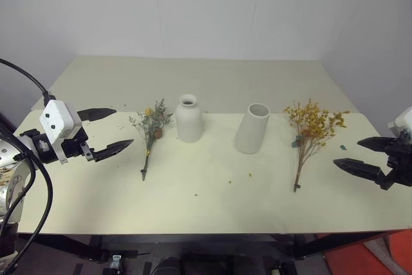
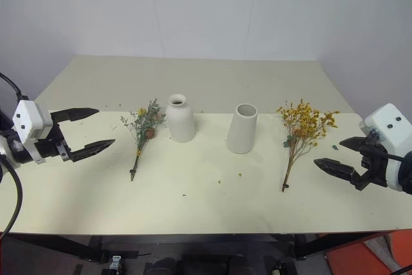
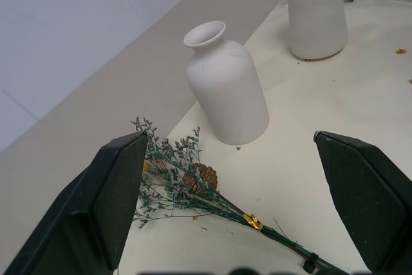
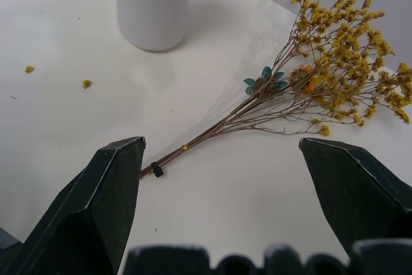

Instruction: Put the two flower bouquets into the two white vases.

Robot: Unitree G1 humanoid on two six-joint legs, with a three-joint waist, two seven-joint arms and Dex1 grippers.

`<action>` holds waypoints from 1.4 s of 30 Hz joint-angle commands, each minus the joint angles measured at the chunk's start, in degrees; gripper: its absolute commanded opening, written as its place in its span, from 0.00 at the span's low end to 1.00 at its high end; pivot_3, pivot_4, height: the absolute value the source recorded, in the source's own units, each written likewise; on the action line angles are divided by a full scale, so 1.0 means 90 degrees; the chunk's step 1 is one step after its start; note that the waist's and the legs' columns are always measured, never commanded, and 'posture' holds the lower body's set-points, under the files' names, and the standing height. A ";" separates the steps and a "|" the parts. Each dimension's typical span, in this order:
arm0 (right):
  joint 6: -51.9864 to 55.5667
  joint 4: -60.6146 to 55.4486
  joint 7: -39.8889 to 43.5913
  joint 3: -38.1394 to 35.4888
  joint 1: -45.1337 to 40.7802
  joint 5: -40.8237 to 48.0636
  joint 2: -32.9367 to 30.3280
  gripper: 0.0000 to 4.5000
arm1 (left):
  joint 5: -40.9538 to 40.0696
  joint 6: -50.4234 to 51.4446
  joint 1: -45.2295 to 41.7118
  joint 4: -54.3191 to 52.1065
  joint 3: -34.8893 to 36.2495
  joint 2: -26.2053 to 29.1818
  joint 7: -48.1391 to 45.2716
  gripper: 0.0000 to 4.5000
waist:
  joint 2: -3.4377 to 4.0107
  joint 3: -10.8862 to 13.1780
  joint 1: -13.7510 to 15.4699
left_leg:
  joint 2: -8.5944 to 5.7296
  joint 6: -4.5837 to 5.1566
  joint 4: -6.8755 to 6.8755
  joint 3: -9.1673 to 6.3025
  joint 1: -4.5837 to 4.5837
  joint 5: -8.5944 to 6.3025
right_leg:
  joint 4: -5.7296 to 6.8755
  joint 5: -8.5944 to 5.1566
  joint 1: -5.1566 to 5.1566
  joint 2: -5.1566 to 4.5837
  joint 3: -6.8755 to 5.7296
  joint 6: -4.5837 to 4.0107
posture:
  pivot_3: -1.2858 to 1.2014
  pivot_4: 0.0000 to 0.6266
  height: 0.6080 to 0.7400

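My jaws on both arms stand wide apart and hold nothing. My left gripper [image 1: 108,131] hangs over the left end of the worktop [image 1: 212,191], fingers pointing toward the middle; my right gripper [image 1: 364,156] hangs over the right end, fingers pointing back toward the left.

The grey-green sprig [image 1: 150,132] lies flat on the worktop, left of centre, its leafy head with a small yellow bloom toward the far edge and its stem end toward the near edge. In my left wrist view a small brown cone [image 3: 201,178] sits among its leaves and a gold tie [image 3: 252,221] wraps the stem. Just beside the sprig's head, toward the right, the bottle-shaped vase [image 1: 189,118] stands upright with its narrow neck open at the top. Further right, near the middle, the tapered vase [image 1: 252,128] stands with its wide mouth up, apart from the first vase.

The mustard-yellow bunch [image 1: 310,134] lies flat toward the right end, its bushy head toward the far edge and its thin brown stems running down toward the near edge. In my right wrist view a dark band [image 4: 156,170] holds the stem ends, and a few teal leaves [image 4: 264,79] sit where the stems spread. Yellow crumbs [image 4: 86,84] lie on the worktop near the tapered vase's foot.
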 commanded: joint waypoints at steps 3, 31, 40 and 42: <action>0.0157 0.0010 -0.0049 -0.0147 -0.0193 0.0102 -0.0096 1.00 | -0.0162 -0.0090 -0.0239 -0.0010 0.0138 0.0049 -0.0052 1.00 | 0.0000 0.0000 0.0001 | 0.0000 0.0000 0.0000 0.0000 0.0000 0.0000 | 0.0001 0.0000 0.0000 0.0000 0.0000 0.0000 | 0.52 0.24 1.00; 0.3455 0.3423 -0.3381 0.2784 -0.4350 0.0834 0.1067 1.00 | -0.0521 0.0001 -0.1609 -0.0222 -0.1938 -0.1376 -0.0966 1.00 | 0.0000 0.0000 0.0002 | -0.0015 0.0002 0.0000 -0.0002 -0.0015 0.0001 | -0.0004 0.0043 -0.0005 -0.0002 0.0009 -0.0004 | 0.52 0.24 1.00; 0.3455 0.4313 -0.3277 0.3631 -0.5055 0.0588 0.1090 1.00 | 0.0382 -0.0111 -0.2970 0.0771 -0.3617 -0.2806 -0.1186 1.00 | 0.0002 0.0000 -0.0061 | -0.0017 0.0003 0.0003 -0.0007 -0.0017 0.0002 | -0.0003 0.0048 -0.0004 0.0002 0.0013 0.0011 | 0.52 0.24 1.00; 0.3455 0.4428 -0.3224 0.3796 -0.5169 0.0505 0.1106 1.00 | 0.0543 -0.0219 -0.3154 0.1080 -0.3802 -0.3092 -0.1190 1.00 | 0.0003 0.0000 -0.0059 | -0.0018 0.0004 0.0003 -0.0007 -0.0016 0.0002 | -0.0003 0.0048 -0.0004 0.0003 0.0015 0.0009 | 0.52 0.24 1.00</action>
